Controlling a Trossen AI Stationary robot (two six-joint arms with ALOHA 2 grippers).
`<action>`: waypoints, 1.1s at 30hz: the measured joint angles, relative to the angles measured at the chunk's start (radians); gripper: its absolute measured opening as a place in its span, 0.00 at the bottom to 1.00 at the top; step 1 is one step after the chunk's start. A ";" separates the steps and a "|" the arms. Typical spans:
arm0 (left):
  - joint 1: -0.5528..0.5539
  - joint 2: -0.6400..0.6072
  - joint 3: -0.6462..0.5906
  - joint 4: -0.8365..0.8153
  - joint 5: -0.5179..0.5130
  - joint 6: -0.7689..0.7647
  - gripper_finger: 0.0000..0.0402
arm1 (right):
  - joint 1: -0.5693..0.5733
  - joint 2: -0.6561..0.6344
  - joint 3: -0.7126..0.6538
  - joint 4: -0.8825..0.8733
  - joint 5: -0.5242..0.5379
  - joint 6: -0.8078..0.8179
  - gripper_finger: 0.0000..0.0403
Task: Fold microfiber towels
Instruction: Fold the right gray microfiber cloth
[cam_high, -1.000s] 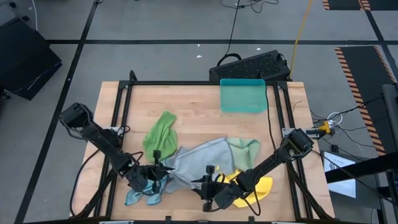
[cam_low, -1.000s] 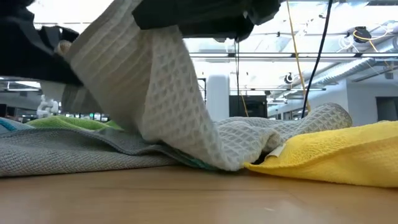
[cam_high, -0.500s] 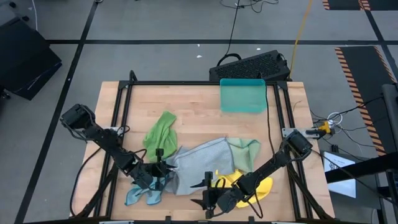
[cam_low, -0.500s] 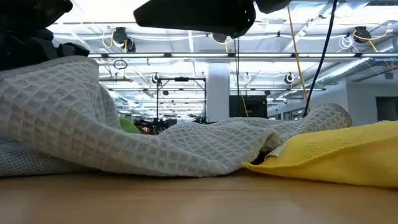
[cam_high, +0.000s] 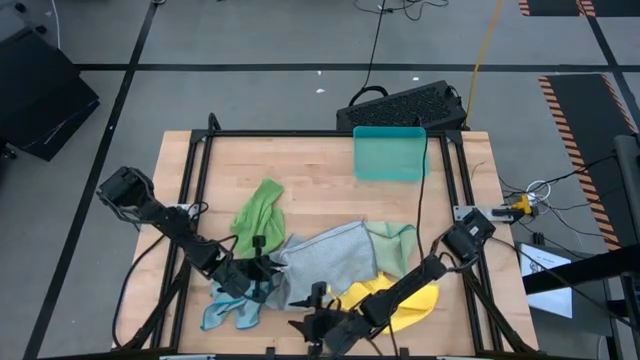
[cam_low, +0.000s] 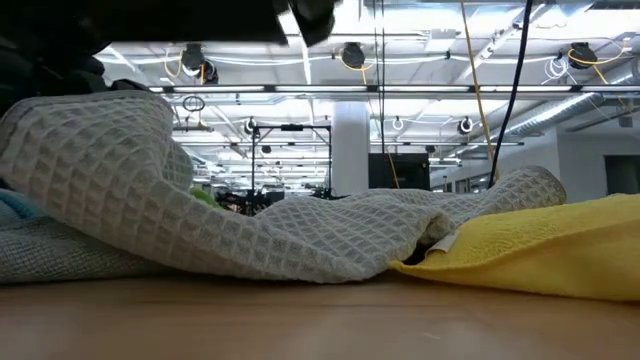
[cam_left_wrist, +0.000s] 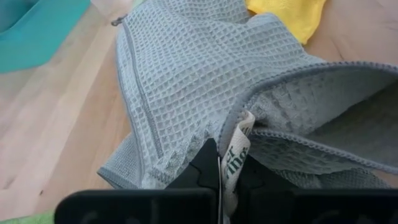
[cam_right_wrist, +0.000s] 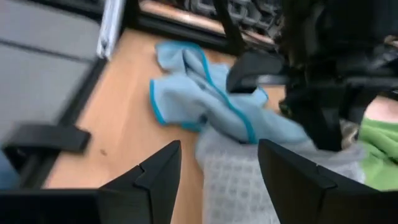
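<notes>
A grey waffle towel (cam_high: 325, 255) lies crumpled at the table's middle front, over a pale green towel (cam_high: 396, 240) and beside a yellow towel (cam_high: 405, 300). The bright green towel (cam_high: 257, 210) lies to its far left. A light blue towel (cam_high: 228, 313) is bunched at the near left. My left gripper (cam_high: 262, 278) is shut on the grey towel's left end. My right gripper (cam_high: 312, 330) hovers open near the front edge, just short of the grey towel (cam_right_wrist: 239, 180), with nothing between its fingers. My left gripper pinches the grey towel's hemmed edge (cam_left_wrist: 261, 132) between its two fingers, right at the white label (cam_left_wrist: 235, 158). The fingers come slanting down from the table's left. That end is raised in a hump (cam_low: 100, 150), and the rest of the towel lies on the table.
A teal plastic tray (cam_high: 390, 152) stands at the far right of the table. A dark keyboard-like case (cam_high: 405, 103) lies beyond the far edge. A black frame (cam_high: 200, 150) runs around the wooden top. Bare wood shows at the far left and along the front.
My right gripper has let go of the grey towel and drawn back toward the table's near edge and a little left. The flap it held up has dropped and now lies slack over the pile. The left end stays raised in my left gripper.
</notes>
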 joint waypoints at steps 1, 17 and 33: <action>0.003 0.000 0.000 -0.002 0.000 0.000 0.01 | 0.000 0.014 0.008 -0.002 0.000 -0.008 0.51; 0.071 0.000 0.000 -0.013 0.070 -0.005 0.01 | 0.000 0.066 0.036 0.021 0.135 -0.123 0.63; 0.078 0.000 0.000 -0.013 0.099 -0.026 0.01 | -0.051 0.066 0.035 -0.071 0.202 0.001 0.30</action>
